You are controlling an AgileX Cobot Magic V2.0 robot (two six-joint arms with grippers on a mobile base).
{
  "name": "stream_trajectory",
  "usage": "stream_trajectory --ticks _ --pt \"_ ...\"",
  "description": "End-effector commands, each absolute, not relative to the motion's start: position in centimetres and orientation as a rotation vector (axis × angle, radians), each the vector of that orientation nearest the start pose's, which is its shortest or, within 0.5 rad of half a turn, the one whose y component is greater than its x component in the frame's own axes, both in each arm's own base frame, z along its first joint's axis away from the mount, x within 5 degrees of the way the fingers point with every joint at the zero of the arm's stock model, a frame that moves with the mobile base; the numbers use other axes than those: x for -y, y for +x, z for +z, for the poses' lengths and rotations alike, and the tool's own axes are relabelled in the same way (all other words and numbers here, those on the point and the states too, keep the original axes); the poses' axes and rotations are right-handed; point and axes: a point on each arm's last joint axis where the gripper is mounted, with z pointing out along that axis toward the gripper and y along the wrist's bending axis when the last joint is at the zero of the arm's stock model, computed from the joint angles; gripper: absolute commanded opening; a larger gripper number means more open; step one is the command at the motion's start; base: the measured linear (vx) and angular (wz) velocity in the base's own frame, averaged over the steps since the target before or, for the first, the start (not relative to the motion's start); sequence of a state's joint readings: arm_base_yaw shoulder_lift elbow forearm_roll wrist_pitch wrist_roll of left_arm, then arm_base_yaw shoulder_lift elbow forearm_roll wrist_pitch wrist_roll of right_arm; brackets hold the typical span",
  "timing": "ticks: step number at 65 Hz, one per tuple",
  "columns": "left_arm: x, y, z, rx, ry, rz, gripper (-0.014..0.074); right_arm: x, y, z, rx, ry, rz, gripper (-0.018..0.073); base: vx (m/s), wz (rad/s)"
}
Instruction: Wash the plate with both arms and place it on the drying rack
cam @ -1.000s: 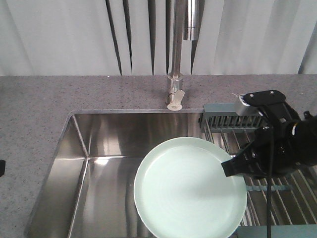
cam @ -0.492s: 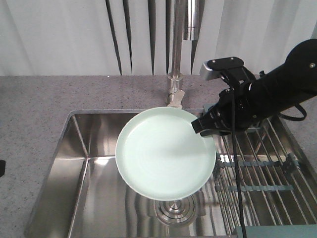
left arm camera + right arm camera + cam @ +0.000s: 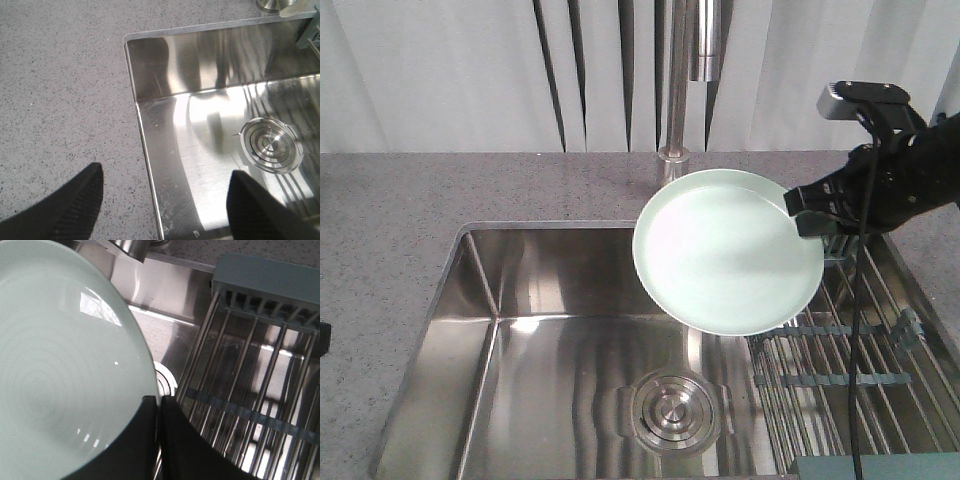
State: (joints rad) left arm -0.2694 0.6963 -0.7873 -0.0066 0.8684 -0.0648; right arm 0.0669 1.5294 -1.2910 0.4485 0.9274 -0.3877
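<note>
Pinches the plate (image 3: 725,250) by its right rim with the right end effector (image 3: 807,213), closed tight onto the edge at right centre of the front view. Shows the same grip at bottom centre of the right wrist view, with that end effector (image 3: 158,402) nipping the rim of the plate (image 3: 60,365). Holds the plate in the air, face tilted toward the camera, just below and right of the faucet (image 3: 692,40) in the frame, overlapping the seam between sink (image 3: 520,330) and drying rack (image 3: 840,340); appears to touch neither. Leaves the left end effector (image 3: 165,197) spread wide and empty along the bottom of the left wrist view, straddling the sink's corner and the speckled table (image 3: 60,75).

Probably handles as stiff, fairly light, smooth, slippery once wet, and breakable if dropped on steel. Calls for a hold on the raised rim, not the flat face. With only 1 pinch point, risks pivoting or slipping; suggests a 2nd hold on the opposite rim, at the plate's left edge.
</note>
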Motion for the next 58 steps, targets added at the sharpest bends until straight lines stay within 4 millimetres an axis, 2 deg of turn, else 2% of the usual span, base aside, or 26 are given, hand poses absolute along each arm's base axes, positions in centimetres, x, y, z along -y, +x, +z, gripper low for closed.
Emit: stream_trajectory --ticks 1,8,39,46,58 --pt "3.4 11.8 35.4 -2.171 0.209 -0.211 0.0485 -4.3 30.1 33.9 -2.438 -0.292 0.429 -0.0001 0.0 0.0" --pt "3.4 11.8 35.4 -2.171 0.209 -0.211 0.0485 -3.7 28.2 33.4 -2.445 -0.267 0.42 -0.0001 0.0 0.0" --pt "3.4 11.8 35.4 -2.171 0.209 -0.211 0.0485 -3.8 20.2 32.0 -2.458 -0.229 0.469 -0.0001 0.0 0.0" --pt "3.4 11.8 35.4 -2.171 0.209 -0.211 0.0485 -4.2 19.2 31.7 -2.471 -0.241 0.498 -0.0001 0.0 0.0" --pt "3.4 11.8 35.4 -2.171 0.209 -0.211 0.0485 -6.5 18.5 31.7 -2.473 -0.326 0.545 -0.0001 0.0 0.0"
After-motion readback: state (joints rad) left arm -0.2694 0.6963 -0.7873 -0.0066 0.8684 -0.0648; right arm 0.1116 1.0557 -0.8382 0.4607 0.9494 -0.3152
